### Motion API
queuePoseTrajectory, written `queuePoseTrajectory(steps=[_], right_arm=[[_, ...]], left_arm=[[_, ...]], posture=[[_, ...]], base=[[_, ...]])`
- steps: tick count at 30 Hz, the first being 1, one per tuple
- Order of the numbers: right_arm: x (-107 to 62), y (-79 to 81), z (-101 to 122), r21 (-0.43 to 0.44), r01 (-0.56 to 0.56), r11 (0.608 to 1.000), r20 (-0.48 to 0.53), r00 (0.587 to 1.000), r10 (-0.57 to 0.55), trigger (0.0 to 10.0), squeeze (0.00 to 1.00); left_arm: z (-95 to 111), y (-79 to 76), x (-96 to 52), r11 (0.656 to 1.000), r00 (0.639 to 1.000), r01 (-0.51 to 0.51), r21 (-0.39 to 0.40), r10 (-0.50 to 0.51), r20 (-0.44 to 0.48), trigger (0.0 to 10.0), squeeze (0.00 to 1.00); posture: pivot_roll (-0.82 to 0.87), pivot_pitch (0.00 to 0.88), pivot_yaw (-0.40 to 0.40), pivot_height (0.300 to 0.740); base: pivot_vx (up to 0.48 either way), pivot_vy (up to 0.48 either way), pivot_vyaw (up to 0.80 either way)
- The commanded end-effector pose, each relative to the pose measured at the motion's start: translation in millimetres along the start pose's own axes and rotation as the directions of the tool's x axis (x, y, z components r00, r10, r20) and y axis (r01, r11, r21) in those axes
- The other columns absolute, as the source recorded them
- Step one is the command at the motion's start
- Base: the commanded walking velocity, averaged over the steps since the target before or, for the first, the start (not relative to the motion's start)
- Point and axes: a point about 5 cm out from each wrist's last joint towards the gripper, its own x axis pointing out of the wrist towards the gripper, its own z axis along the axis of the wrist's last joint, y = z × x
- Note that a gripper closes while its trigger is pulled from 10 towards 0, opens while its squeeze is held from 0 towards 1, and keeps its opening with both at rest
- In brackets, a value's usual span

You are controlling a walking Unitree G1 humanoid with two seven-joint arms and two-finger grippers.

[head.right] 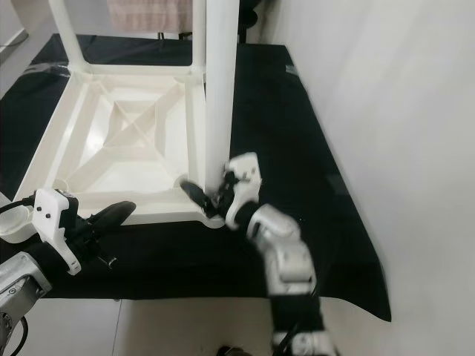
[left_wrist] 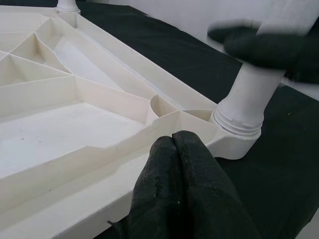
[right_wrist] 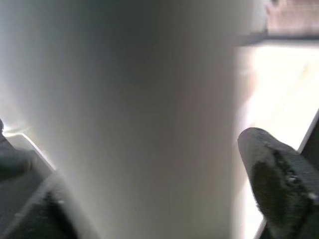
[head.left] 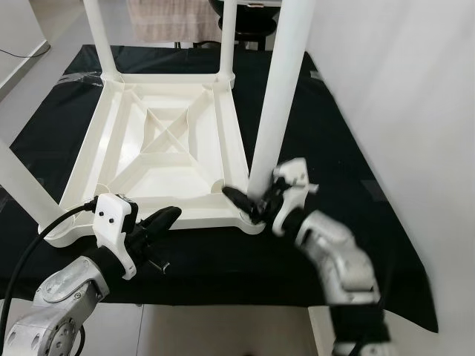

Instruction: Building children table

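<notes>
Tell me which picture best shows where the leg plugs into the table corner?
The left wrist view: the leg sits in its round socket, sharp and close. The eye views show the leg standing at that corner, but the right claw around its base hides the joint. The right wrist view has only a blurry stretch of leg.

An upturned table top [head.left: 159, 141] lies on a cloth [head.left: 349, 193] spread over a work table, legs rising from its corners at 11 o'clock [head.left: 99, 33], 1 o'clock [head.left: 227, 37], 8 o'clock [head.left: 22, 185] and 4 o'clock [head.left: 282, 89]. The right gripper [head.left: 249, 204] sits at the foot of the 4 o'clock leg, one finger on either side. The left gripper [head.left: 159, 221] rests at the top's near edge, at 7 o'clock. A wall [head.left: 415, 89] stands at 3 o'clock.
</notes>
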Motion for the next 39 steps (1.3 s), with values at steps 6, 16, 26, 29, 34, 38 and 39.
queuePoseTrajectory(steps=[6, 16, 26, 29, 34, 38, 39], right_arm=[[-9.3, -17.9, 1, -0.030, -0.380, 0.924, -0.098, 0.921, 0.376, 10.0, 0.00], [14.2, -43.6, 17, 0.073, -0.440, 0.895, -0.075, 0.892, 0.445, 0.0, 0.00], [3.3, -52.1, 12, 0.121, -0.448, 0.886, -0.067, 0.887, 0.458, 0.0, 0.00], [-9.3, -57.2, 7, 0.102, -0.420, 0.902, -0.070, 0.901, 0.427, 0.0, 0.00], [-25.6, -64.3, -7, 0.043, -0.242, 0.969, -0.105, 0.964, 0.245, 0.0, 0.00], [-26.3, -48.5, -42, -0.018, 0.201, 0.979, -0.216, 0.956, -0.200, 0.0, 0.00], [-26.3, -48.5, -42, -0.018, 0.201, 0.979, -0.216, 0.956, -0.200, 0.0, 0.00]], left_arm=[[-2, -7.9, -3.7, 1.000, 1.000, 0.013, -0.007, -0.013, -0.008, 10.0, 0.00], [-3, -15.6, -8.3, 1.000, 1.000, 0.017, -0.017, -0.017, -0.014, 10.0, 0.00], [-3, -17.2, -7.6, 1.000, 1.000, 0.018, -0.020, -0.018, -0.012, 10.0, 0.00], [-3, -17.3, -6.8, 1.000, 1.000, 0.017, -0.022, -0.018, -0.008, 10.0, 0.00], [-2, -16.7, -6.8, 1.000, 1.000, 0.017, -0.022, -0.017, -0.004, 10.0, 0.00], [-1, -12.7, -8.0, 1.000, 1.000, 0.015, -0.021, -0.015, -0.003, 10.0, 0.00], [-1, -12.7, -8.0, 1.000, 1.000, 0.015, -0.021, -0.015, -0.003, 10.0, 0.00]], posture=[[0.07, 0.192, -0.090, 0.740], [0.12, 0.195, -0.100, 0.740], [0.11, 0.189, -0.103, 0.740], [0.09, 0.189, -0.109, 0.740], [0.07, 0.195, -0.114, 0.740], [0.05, 0.199, -0.099, 0.740], [0.05, 0.199, -0.099, 0.740]], base=[[0.000, 0.000, 0.00], [0.000, 0.000, 0.00], [0.000, 0.000, 0.00], [0.000, 0.000, 0.00], [0.000, 0.000, 0.00], [0.000, 0.000, 0.00], [0.000, 0.000, 0.00]])
